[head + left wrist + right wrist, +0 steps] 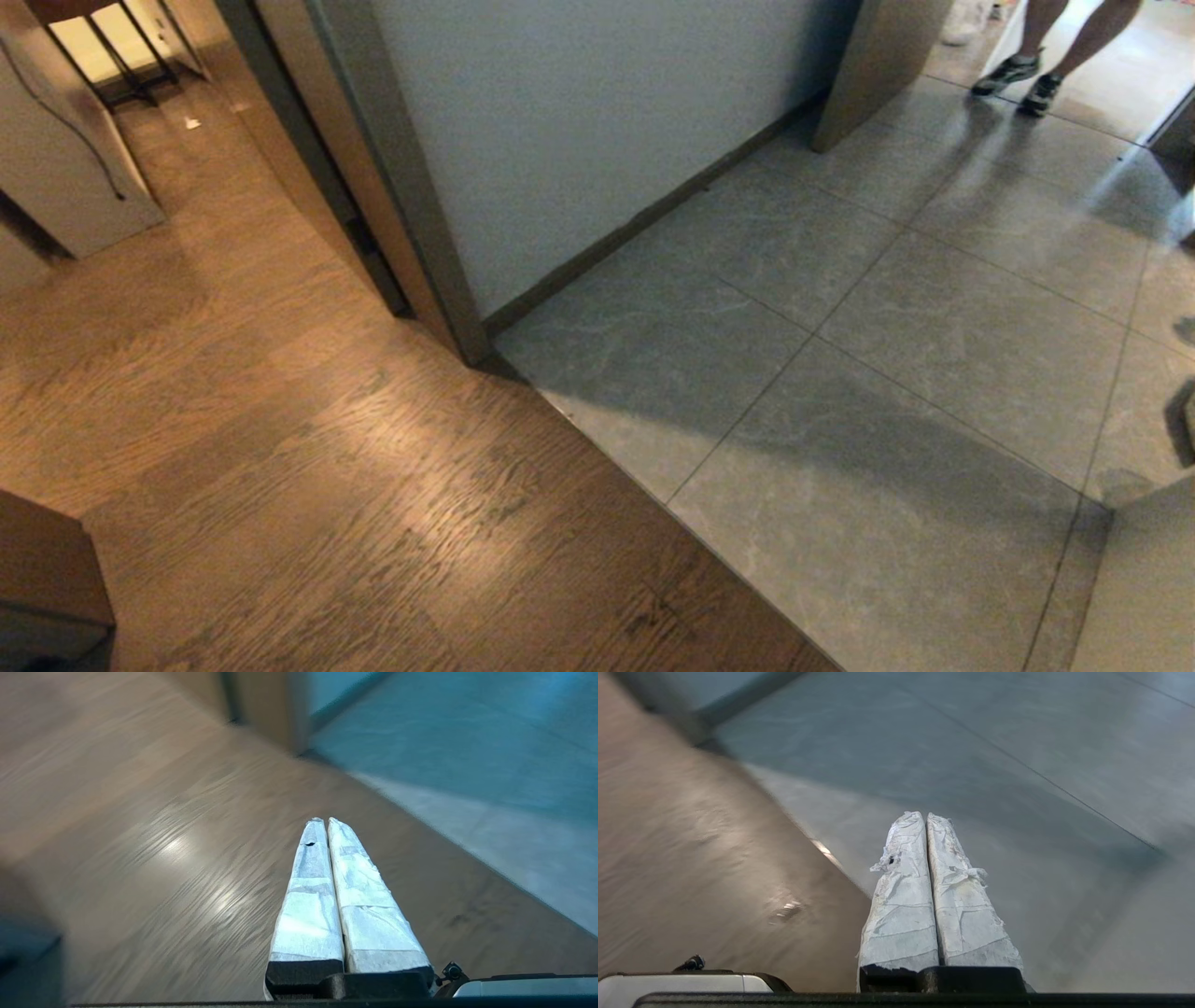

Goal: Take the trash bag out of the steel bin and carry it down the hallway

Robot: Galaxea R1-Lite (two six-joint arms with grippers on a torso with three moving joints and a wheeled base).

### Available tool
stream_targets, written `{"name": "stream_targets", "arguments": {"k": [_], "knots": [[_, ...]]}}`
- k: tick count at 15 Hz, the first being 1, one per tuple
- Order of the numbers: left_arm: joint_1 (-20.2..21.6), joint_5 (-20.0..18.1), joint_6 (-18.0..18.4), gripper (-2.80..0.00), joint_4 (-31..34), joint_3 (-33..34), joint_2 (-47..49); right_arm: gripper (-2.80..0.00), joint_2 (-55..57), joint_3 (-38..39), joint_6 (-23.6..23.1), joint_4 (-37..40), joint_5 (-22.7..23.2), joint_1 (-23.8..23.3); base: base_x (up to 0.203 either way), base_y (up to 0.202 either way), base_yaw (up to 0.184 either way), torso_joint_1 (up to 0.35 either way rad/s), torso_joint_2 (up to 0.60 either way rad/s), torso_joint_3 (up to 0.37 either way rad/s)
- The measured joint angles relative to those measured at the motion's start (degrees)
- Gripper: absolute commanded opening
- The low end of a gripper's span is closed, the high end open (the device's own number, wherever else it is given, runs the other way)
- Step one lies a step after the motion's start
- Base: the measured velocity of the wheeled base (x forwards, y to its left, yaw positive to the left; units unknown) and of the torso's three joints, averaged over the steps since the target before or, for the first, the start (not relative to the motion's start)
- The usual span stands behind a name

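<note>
Nothing of the job looks started from here: no steel bin and no clear trash bag shows in any view, so finding the bin, lifting the bag out and carrying it all seem still ahead. How the bag itself looks can't be told, since it is out of sight.

The biggest thing before the robot is the hallway floor of glossy pale grey marble-look tiles [887,373], running off to the right along a white wall with a dark baseboard [597,131]. On the left lies a warm brown wood-plank floor [280,448], meeting the tiles at a diagonal seam. A brown door frame [411,224] stands at the wall's corner. Far up the hallway, a person's legs in dark sneakers [1013,75] stand on the tiles.

Down to the small players: the left gripper [322,821] hangs over the wood, its white-taped fingers pressed together, holding nothing. The right gripper [924,814] hangs over the tiles near the seam, jaws likewise together and empty.
</note>
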Motion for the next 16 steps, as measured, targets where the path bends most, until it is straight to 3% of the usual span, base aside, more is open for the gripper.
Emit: {"name": "stream_targets", "arguments": {"k": [7, 16], "knots": [[0.0, 0.0, 0.0, -2.8, 0.0, 0.0, 0.0, -2.8, 0.0, 0.0, -0.2, 0.2, 0.0, 0.1, 0.001, 0.007, -0.146, 0.004, 0.0, 0.002], [0.0, 0.0, 0.0, -2.8, 0.0, 0.0, 0.0, -2.8, 0.0, 0.0, -0.1, 0.2, 0.1, 0.1, 0.0, 0.0, 0.0, 0.0, 0.0, 0.0]]}}
